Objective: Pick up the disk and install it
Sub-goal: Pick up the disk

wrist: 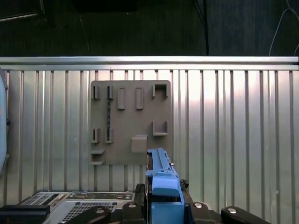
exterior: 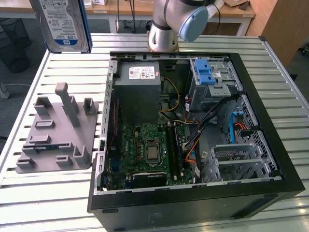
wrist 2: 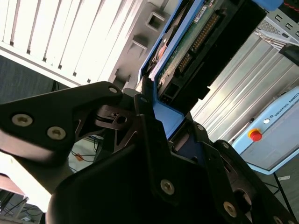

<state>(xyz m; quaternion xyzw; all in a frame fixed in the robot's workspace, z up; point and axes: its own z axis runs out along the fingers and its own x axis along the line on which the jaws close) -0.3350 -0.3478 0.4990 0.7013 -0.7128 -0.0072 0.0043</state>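
My gripper (wrist: 162, 190) clamps the disk (exterior: 65, 24), upper left in the exterior view — probably stiff, fragile; its blue rails (wrist: 161, 163) suit gripping.

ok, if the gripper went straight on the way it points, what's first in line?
Probably the grey fixture plate on the slatted table; the held disk would touch before the gripper. Depth is unclear.
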